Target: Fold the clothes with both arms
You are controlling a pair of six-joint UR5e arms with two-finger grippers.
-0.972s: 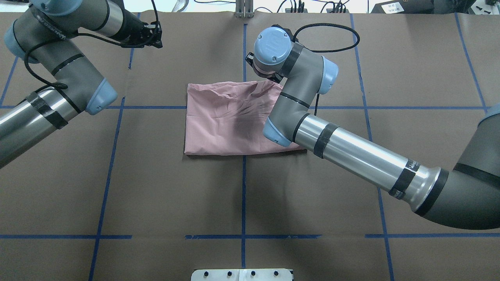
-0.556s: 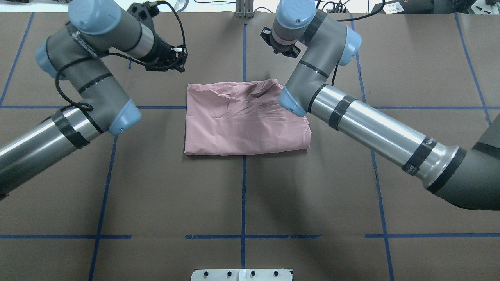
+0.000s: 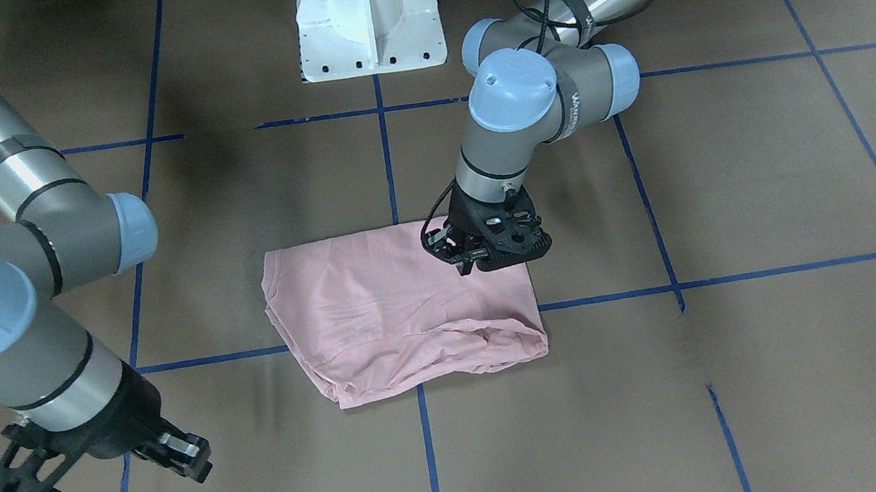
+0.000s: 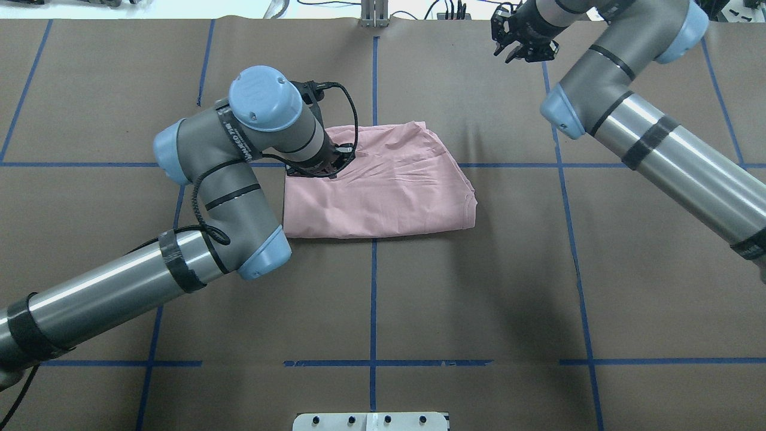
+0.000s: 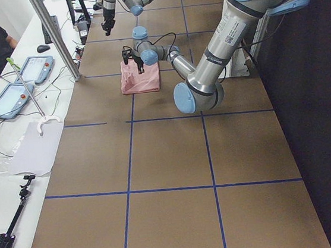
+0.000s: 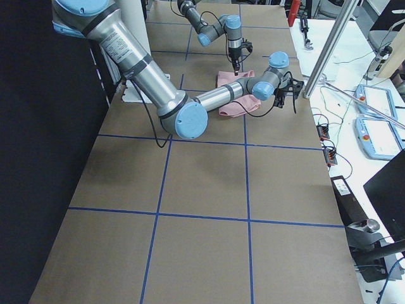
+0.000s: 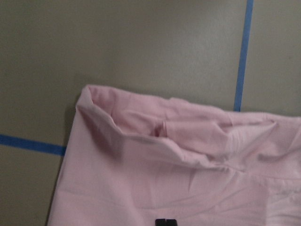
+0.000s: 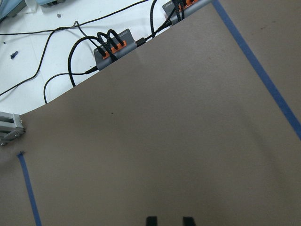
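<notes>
L claw (image 3: 482,262), tips pressed together, has dropped toward shirt (image 3: 405,317) beneath; R claw (image 4: 522,51), spread, backed off. Final tidy likely.

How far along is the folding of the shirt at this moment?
Done: the T-shirt lies folded into a rough rectangle, plain side up. In hand: the left gripper, shut and empty, is above its far-left corner; the right gripper is open, away from it. Left: perhaps smoothing the wrinkled far edge.

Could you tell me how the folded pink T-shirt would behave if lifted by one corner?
The folded pale pink T-shirt probably drapes limply: its layers lie wrinkled. It looks thin and light, so a push may bunch it.
</notes>
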